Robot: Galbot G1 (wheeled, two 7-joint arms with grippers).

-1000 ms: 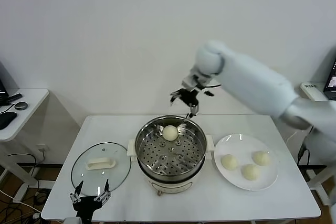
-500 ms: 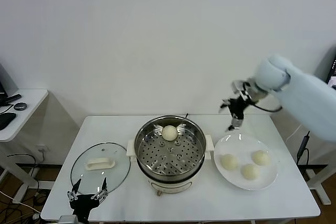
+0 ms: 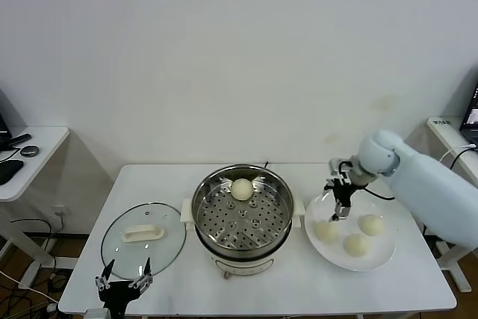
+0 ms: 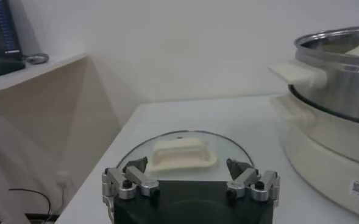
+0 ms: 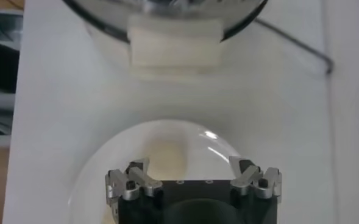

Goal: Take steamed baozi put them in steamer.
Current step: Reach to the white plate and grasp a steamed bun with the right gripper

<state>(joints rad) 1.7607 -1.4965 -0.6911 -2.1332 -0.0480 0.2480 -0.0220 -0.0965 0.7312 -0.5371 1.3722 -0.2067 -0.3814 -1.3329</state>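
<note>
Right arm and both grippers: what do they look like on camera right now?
The right arm is a smooth, rounded pale blue-white shell with a ball-shaped wrist joint and thin black cables looping near it. The right gripper and left gripper match: a black body carrying silver metal finger links with dark tips.

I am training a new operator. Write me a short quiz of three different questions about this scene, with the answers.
1. How many baozi lie on the white plate?
2. True or false: the glass lid is on the steamer.
3. Which gripper hangs over the plate: A) the left gripper, B) the right gripper?

Key
1. Three; a fourth sits in the steamer.
2. False; it lies on the table beside the steamer, on the robot's left.
3. B, with fingers open; the left gripper waits near the lid.
</note>
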